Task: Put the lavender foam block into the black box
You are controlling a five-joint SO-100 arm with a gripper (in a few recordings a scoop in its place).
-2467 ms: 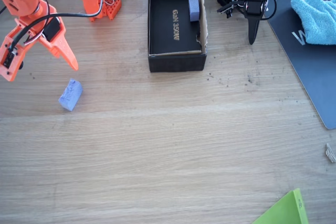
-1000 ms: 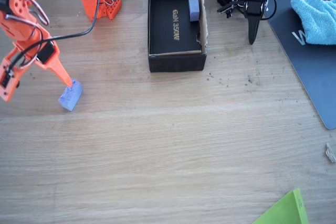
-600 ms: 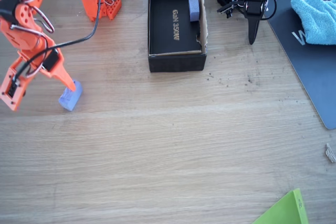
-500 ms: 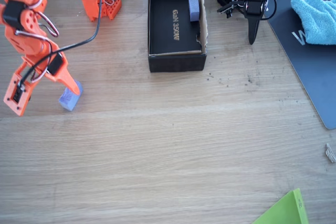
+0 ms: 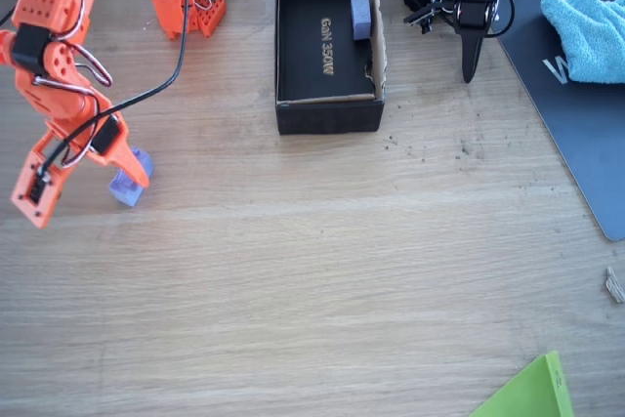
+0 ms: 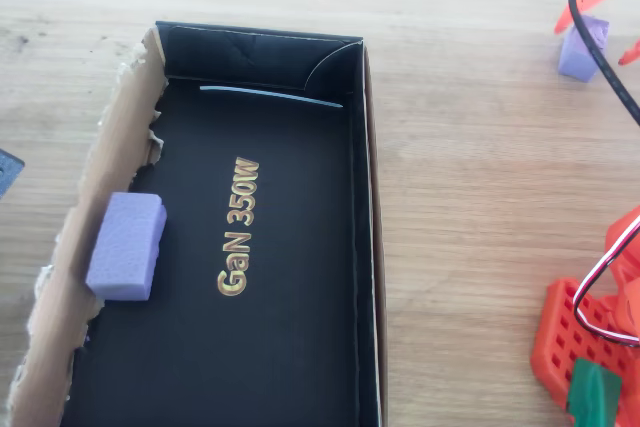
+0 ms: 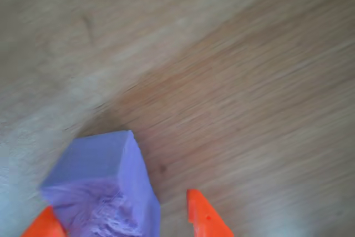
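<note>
While its fingers stood spread, the end effector (image 7: 125,223) straddled the lavender foam block (image 7: 102,190) on the tabletop (image 5: 312,271), well left of the black box (image 5: 327,109).

Bright orange plastic arm (image 5: 59,65), blocky perforated segments, pointed tapering orange jaws, looping black, red and white cables, small dark screws

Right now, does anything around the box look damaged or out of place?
Yes: the black box has one torn, ragged brown wall, and a paler lavender block already lies inside against it.
</note>
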